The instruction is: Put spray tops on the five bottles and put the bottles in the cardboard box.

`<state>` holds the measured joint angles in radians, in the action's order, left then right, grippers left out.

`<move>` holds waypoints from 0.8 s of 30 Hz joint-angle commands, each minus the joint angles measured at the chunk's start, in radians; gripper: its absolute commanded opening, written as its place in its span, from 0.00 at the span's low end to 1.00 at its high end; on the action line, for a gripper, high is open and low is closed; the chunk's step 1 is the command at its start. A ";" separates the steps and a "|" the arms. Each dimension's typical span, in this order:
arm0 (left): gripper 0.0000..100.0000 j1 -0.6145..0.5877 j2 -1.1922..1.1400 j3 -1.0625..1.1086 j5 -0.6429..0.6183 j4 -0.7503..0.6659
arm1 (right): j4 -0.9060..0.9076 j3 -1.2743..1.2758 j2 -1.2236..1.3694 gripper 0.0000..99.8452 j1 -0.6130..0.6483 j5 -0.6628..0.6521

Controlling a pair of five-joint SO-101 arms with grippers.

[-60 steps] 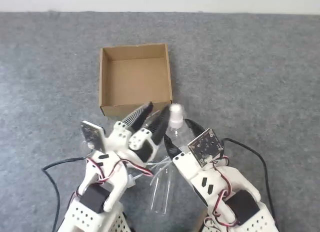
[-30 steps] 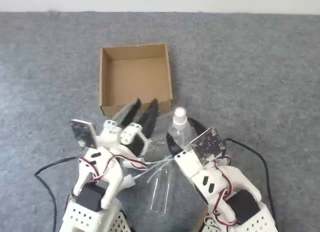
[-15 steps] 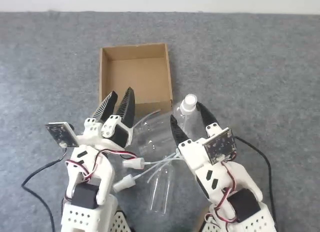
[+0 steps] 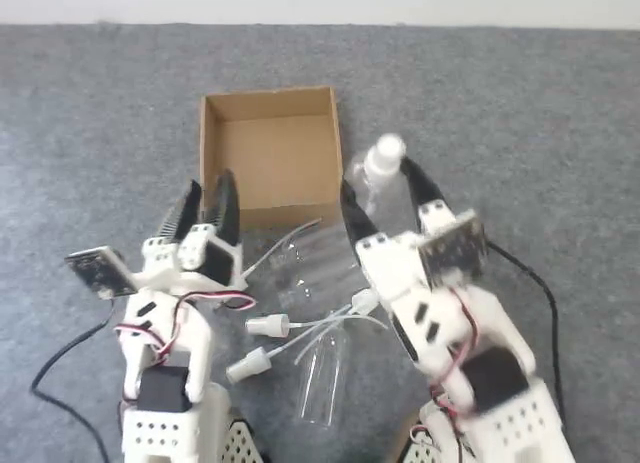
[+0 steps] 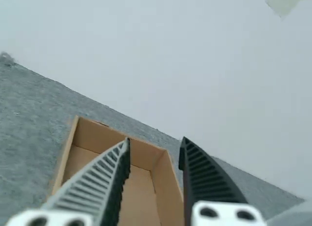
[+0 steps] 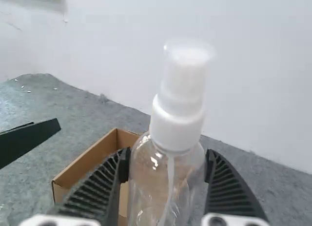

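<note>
My right gripper [image 4: 380, 186] is shut on a clear bottle [image 4: 378, 175] with a white spray top, held upright just off the right wall of the cardboard box [image 4: 207, 153]. In the right wrist view the bottle [image 6: 171, 143] stands between the fingers of that gripper [image 6: 166, 160], above the box corner [image 6: 90, 163]. My left gripper [image 4: 211, 183] is open and holds nothing, at the box's near wall. The left wrist view looks past the left gripper [image 5: 153, 149] into the box [image 5: 70, 140]. Three loose spray tops [image 4: 268, 326] with dip tubes lie between the arms.
Uncapped clear bottles lie on the grey carpet between the arm bases, one [image 4: 322, 385] pointing toward the front edge and another [image 4: 303, 255] near the box's near wall. One finger of the left gripper [image 6: 29, 138] shows in the right wrist view. Open carpet lies right of the box.
The right arm has carried the capped bottle up and away from the front, toward the box's right side. The left gripper drew back to the left.
</note>
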<state>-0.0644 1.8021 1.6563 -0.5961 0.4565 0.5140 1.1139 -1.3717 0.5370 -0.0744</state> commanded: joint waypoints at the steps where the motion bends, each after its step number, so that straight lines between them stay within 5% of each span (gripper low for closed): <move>1: 0.15 -0.044 0.018 -0.061 -0.005 -0.038 | -0.099 -0.158 0.263 0.13 -0.013 0.005; 24: 0.08 -0.285 0.018 -0.099 -0.005 -0.060 | -0.317 -0.690 1.041 0.13 0.059 0.005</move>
<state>-0.3330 1.8021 1.6195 -0.5930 0.4457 0.2240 0.5984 -0.4296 0.5447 -0.0744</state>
